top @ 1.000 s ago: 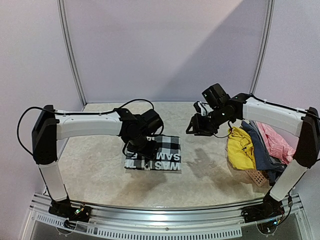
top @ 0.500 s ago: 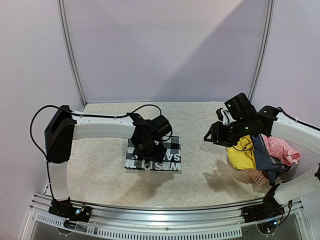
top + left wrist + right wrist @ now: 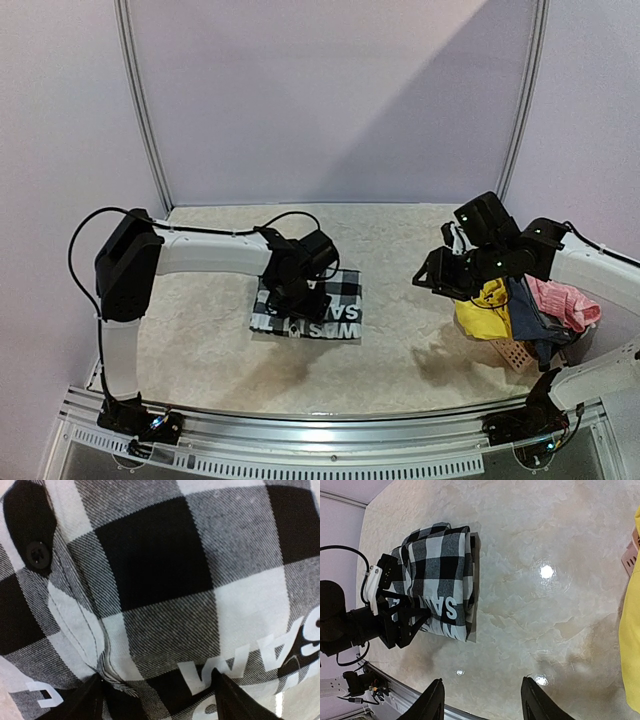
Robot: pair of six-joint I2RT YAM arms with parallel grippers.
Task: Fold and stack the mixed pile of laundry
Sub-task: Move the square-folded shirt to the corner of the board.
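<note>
The black-and-white checked shirt lies folded flat at the table's middle, white letters along its near edge. My left gripper is down on it, open. In the left wrist view the shirt fills the frame and both dark fingertips rest on the cloth, jaws apart. My right gripper hangs open and empty just left of the laundry pile: a yellow garment, a blue-grey one and a pink one. The right wrist view shows the shirt and bare table between my right gripper's fingers.
A salmon perforated basket sits under the pile at the right, close to the table's near edge. A metal rail runs along the front. Pale walls close the back and sides.
My right arm has swung right toward the pile, its jaws a little wider. My left gripper has shifted slightly over the shirt and stayed open.
</note>
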